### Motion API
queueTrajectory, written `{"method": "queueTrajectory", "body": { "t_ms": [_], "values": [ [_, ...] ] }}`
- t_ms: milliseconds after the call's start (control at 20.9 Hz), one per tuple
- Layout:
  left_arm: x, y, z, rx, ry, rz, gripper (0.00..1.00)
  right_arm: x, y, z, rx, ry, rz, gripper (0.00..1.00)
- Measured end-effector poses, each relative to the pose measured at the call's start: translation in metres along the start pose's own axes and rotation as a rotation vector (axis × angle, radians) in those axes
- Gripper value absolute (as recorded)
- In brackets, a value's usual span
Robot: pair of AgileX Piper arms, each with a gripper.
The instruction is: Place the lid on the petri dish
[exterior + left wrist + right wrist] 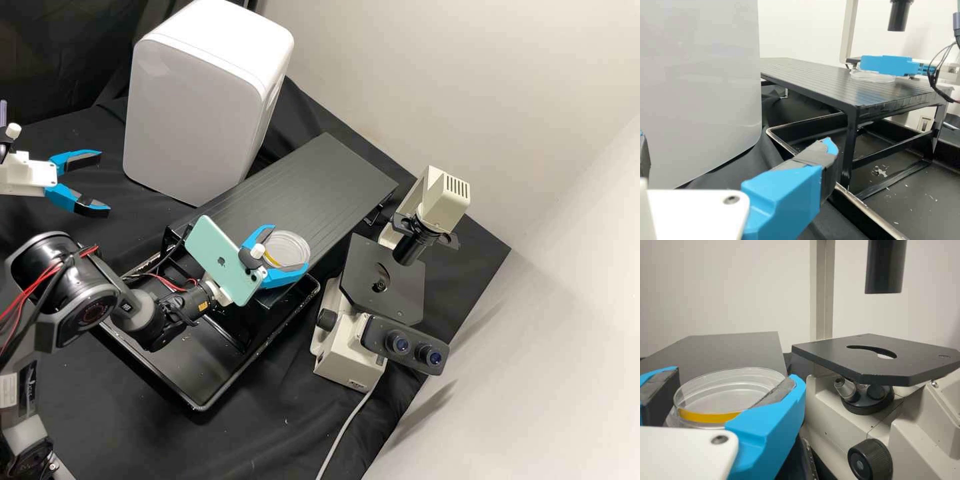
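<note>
The task looks nearly done. The right gripper (287, 250) has its two fingers closed on the clear lid (727, 382), one pad on each side of the rim. The lid seems to sit over the dish (290, 243). I cannot tell if it is fully down or a little tilted. I judge that what is left is to open the fingers and draw the arm back without dragging the lid off.

The dish stands on the near end of the black shelf (320, 187), close to its edge and near the microscope (380, 313). On the dish there is a thin yellow strip along the near side wall, and clear space above it. The shelf stands in a black tray (200, 393), which holds only some small light crumbs.

The left gripper (97, 182) is well apart, beside the white box (200, 93), wide open and holding nothing.
</note>
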Motion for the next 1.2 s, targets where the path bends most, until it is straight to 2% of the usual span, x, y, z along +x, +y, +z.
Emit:
{"method": "queueTrajectory", "body": {
  "t_ms": [335, 527, 671, 718, 1054, 1149, 1197],
  "values": [
    [0.0, 0.0001, 0.0, -0.001, 0.002, 0.001, 1.0, 0.005, -0.003, 0.002, -0.001, 0.002, -0.005, 0.0],
    [0.0, 0.0001, 0.0, -0.001, 0.002, 0.001, 1.0, 0.005, -0.007, -0.001, -0.001, 0.014, -0.018, 0.0],
    [0.0, 0.0001, 0.0, -0.001, 0.002, 0.001, 1.0, 0.004, -0.01, -0.004, -0.012, 0.023, -0.028, 0.0],
    [0.0, 0.0001, 0.0, -0.001, 0.002, 0.001, 1.0, 0.003, -0.01, -0.004, -0.023, 0.022, -0.031, 0.0],
    [0.002, 0.002, 0.0, -0.001, 0.001, 0.01, 1.0, -0.005, -0.011, -0.009, -0.028, 0.035, -0.039, 0.0],
    [0.003, 0.0001, -0.001, -0.002, 0.004, 0.002, 1.0, -0.005, -0.011, -0.009, -0.028, 0.035, -0.039, 0.0],
    [0.003, -0.0001, -0.001, -0.002, 0.004, 0.001, 1.0, -0.005, -0.011, -0.009, -0.028, 0.035, -0.039, 1.0]
  ]
}}
